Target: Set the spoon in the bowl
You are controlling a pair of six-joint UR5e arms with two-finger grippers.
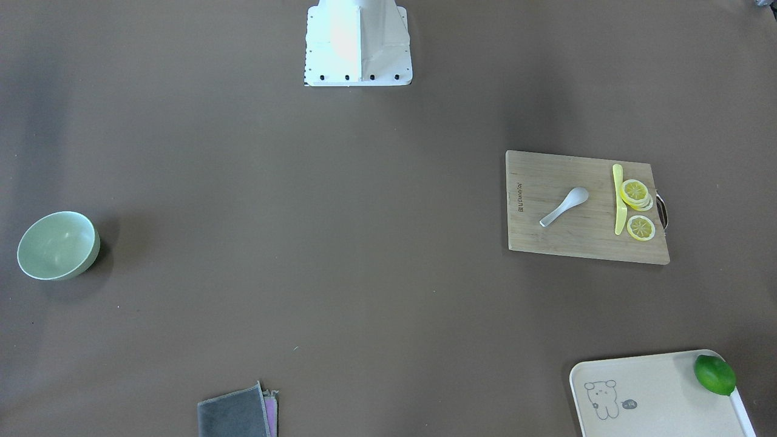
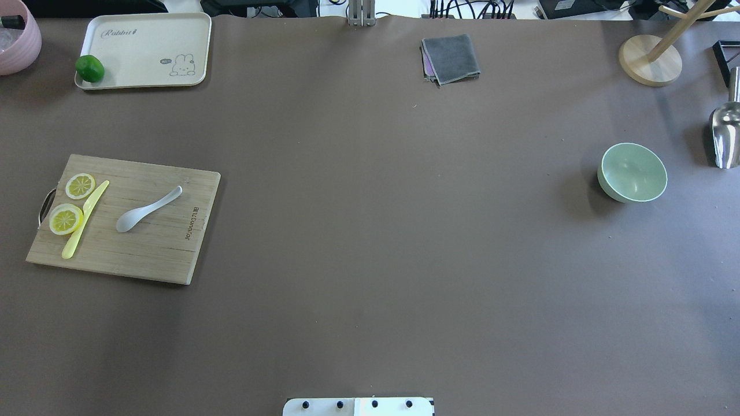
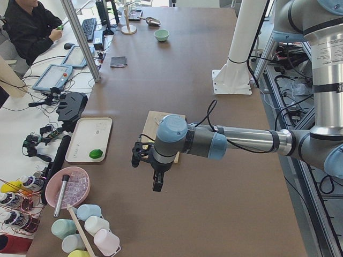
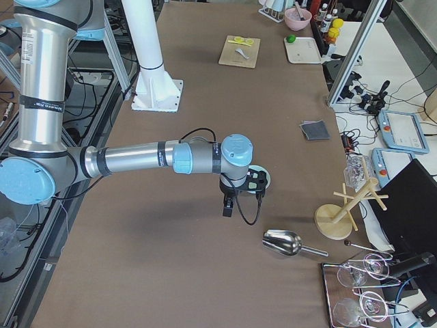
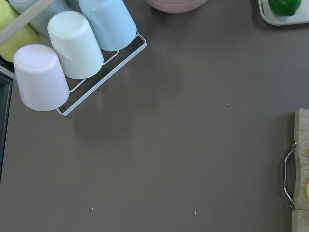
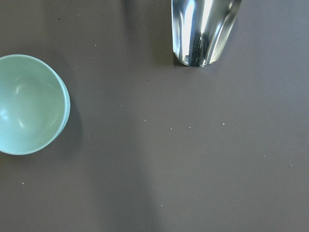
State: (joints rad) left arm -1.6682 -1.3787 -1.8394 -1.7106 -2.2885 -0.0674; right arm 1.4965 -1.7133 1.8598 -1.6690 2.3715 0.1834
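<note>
The white spoon [image 2: 148, 208] lies on a wooden cutting board [image 2: 150, 248] at the table's left, scoop toward the robot; it also shows in the front view [image 1: 564, 206]. The mint-green bowl [image 2: 633, 172] stands empty far off at the table's right, and at the left edge of the right wrist view [image 6: 29, 104]. My left gripper [image 3: 156, 182] hangs above the table beside the board's handle end; only a side view shows it, so I cannot tell its state. My right gripper [image 4: 229, 205] hangs near the bowl, seen only from the side, state unclear.
A yellow knife [image 2: 85, 219] and lemon slices [image 2: 65, 219] share the board. A cream tray [image 2: 144, 34] with a lime [image 2: 89, 68] is at back left. A grey cloth [image 2: 451, 58], metal scoop [image 2: 725, 136], wooden stand [image 2: 650, 58] and cup rack [image 5: 72, 48] line the edges.
</note>
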